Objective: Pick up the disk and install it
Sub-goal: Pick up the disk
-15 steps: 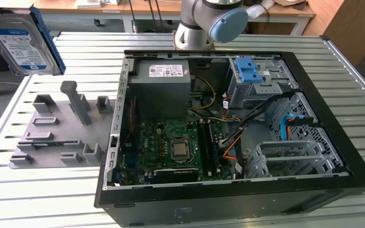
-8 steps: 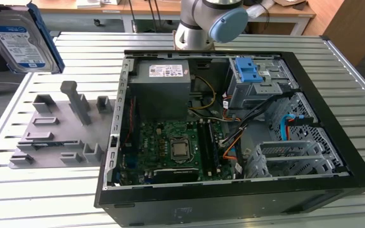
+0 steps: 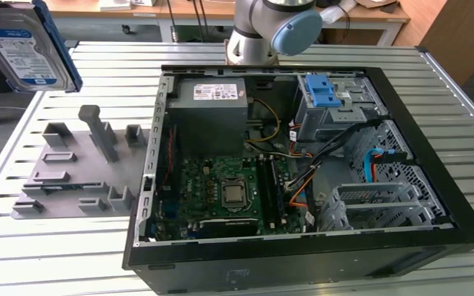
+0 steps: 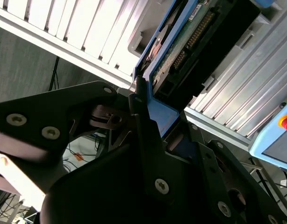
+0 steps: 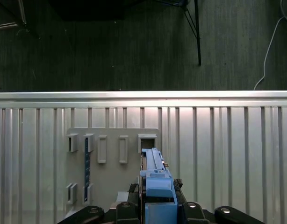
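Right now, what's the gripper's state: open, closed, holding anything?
Gripper: closed, holding the disk by its blue-framed edge.

Exterior view high above computer case (image 3: 286, 268), both wrist views close on disk (image 4: 188, 37) (image 5: 155, 175)

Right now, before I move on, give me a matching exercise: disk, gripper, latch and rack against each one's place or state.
Things:
1. disk
2. gripper
3. latch
4. rack

Places or states:
a. lying on the table beside the case
b. atop the drive bay inside the case
c. held up off the table
d. shut on the disk

Pairs: 1-c, 2-d, 3-b, 4-a
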